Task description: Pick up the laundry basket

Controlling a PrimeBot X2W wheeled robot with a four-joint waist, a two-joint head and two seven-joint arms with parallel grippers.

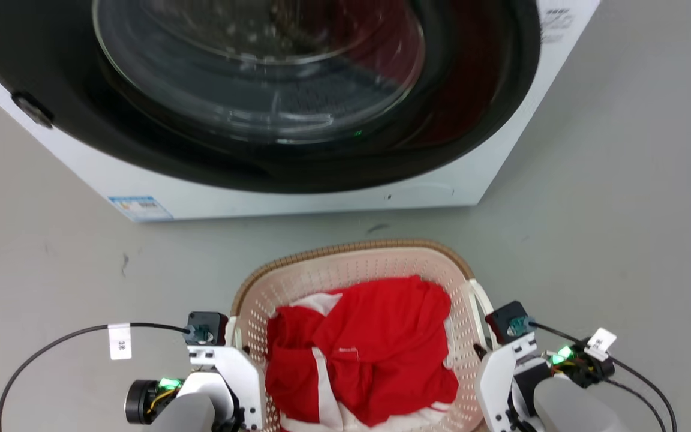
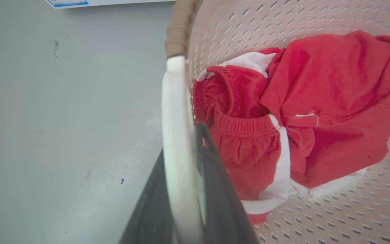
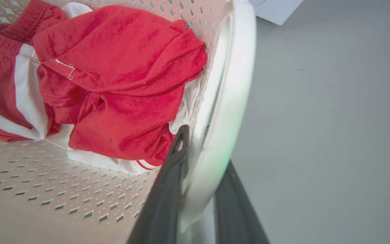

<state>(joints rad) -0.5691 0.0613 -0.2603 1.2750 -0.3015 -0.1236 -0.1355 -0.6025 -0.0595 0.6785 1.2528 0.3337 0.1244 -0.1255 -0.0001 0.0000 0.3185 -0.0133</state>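
Floor (image 1: 621, 210): plain grey, smooth, a few dark scuffs. In the head view the white front-load washer (image 1: 501, 174) fills 12 o'clock. Its dark round door (image 1: 261, 60) faces us and a blue-and-white sticker (image 1: 140, 207) sits at its 7 o'clock corner.

We see the laundry basket (image 1: 351, 249) at 6 o'clock in the head view, just short of the washer front and not touching it. It has cream perforated walls and a brown woven rim. A red-and-white clothes pile (image 1: 369, 348) sits inside, spread over most of the basket.

Left gripper (image 2: 181, 145): at the basket's 9 o'clock side. Narrow opening, one dark finger (image 2: 215, 176) inside the basket wall and the other outside. The white left handle (image 2: 176, 101) fills the gap between them, so it looks clamped.

Right gripper (image 3: 205, 145): at the basket's 3 o'clock side, mirror pose. Narrow opening, inner finger (image 3: 171, 176) just beside the clothes and the outer one over bare floor. The right handle (image 3: 235, 84) is pinched between them.

Whether the basket bottom is on the floor, we can't tell.
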